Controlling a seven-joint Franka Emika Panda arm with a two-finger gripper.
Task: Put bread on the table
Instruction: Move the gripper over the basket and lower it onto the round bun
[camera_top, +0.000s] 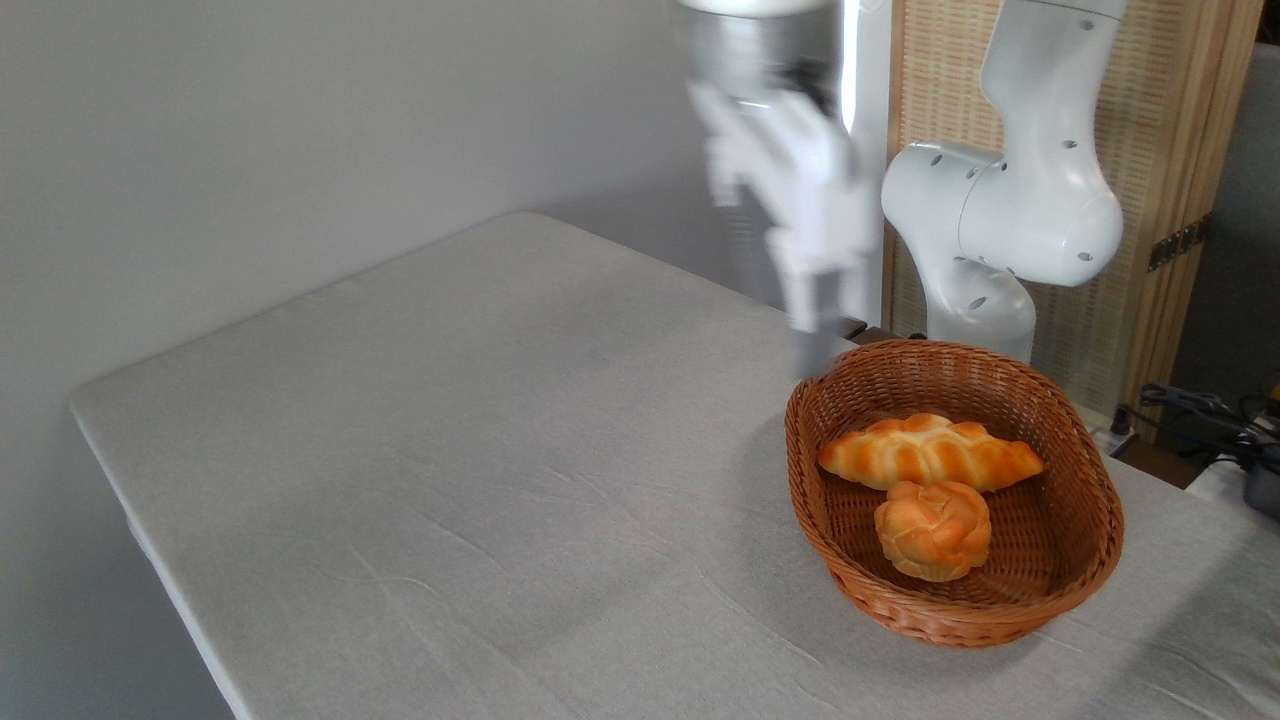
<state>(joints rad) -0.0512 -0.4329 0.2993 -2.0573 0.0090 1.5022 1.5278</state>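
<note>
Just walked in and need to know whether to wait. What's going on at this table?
A white robot arm is working alone at a cloth-covered table. Its pincer is blurred with motion, up in the air near the far left rim of a wicker basket, holding nothing. The round knotted bun lies in the basket, up against a longer braided loaf. Nothing has been set on the cloth yet, so the job has barely begun.
</note>
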